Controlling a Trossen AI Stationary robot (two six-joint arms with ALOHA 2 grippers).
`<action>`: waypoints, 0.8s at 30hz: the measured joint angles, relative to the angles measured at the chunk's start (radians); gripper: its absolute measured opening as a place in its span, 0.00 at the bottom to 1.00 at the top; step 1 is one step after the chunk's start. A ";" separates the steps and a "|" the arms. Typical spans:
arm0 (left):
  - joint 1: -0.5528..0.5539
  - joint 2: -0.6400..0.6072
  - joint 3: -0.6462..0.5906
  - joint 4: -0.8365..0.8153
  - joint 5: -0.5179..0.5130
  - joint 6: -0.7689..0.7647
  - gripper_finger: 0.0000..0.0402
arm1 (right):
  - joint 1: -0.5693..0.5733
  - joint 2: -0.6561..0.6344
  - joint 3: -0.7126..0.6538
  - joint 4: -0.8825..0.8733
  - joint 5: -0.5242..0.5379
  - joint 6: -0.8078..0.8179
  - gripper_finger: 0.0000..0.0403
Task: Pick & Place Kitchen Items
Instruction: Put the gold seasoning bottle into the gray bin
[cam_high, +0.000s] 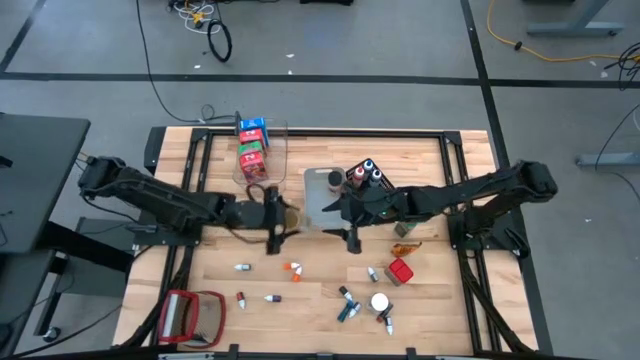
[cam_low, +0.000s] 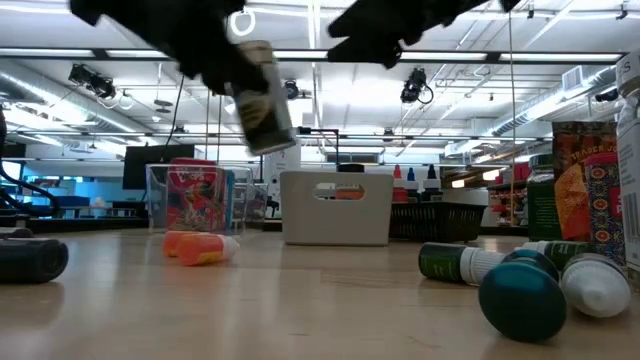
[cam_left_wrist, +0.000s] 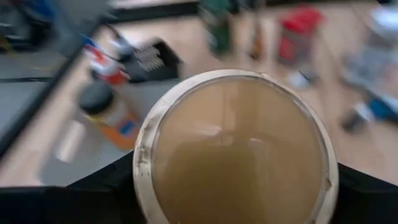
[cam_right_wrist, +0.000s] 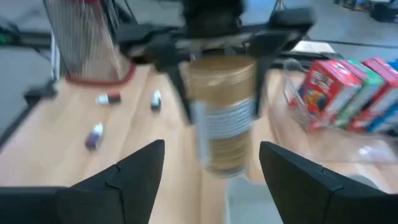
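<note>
The left gripper (cam_high: 281, 213) hangs above the middle of the desk (cam_high: 220, 275), its jaws pinching a round jar (cam_low: 262, 97) with a tan lid, held clear of the wood and tilted. The left wrist view is filled by that lid (cam_left_wrist: 239, 149), so the grip is across the jar's sides, leaving the flat end free. The right gripper (cam_high: 351, 238) faces it from close by with jaws spread wide and nothing between them; the jar in the right wrist view sits straight ahead of that gap, which looks like a set-up for a handover, though that is only a guess.

Toward the far edge stand the bins: a clear bin (cam_high: 261, 152) already holding blue, red and green cartons (cam_high: 252, 147), a grey bin (cam_high: 323, 195) beside it, and a black bin (cam_high: 366, 177) with small capped bottles (cam_high: 369, 171). Sorting by kind seems the reason for this.

Near the front edge lie loose items: a red carton (cam_high: 400, 271), a white-lidded jar (cam_high: 380, 301) and little bottles (cam_high: 347, 303). A red-framed flat object (cam_high: 192, 315) rests at the front-left corner.
</note>
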 joint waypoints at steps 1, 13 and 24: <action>0.025 0.003 0.001 0.026 -0.001 0.010 0.75 | 0.003 -0.023 0.000 -0.044 0.020 -0.016 0.68; 0.292 0.184 0.002 0.210 0.153 -0.006 0.74 | 0.002 -0.157 0.000 -0.255 0.328 -0.006 0.68; 0.401 0.438 0.149 0.199 0.172 -0.016 0.74 | 0.003 -0.144 -0.023 -0.246 0.271 -0.015 0.68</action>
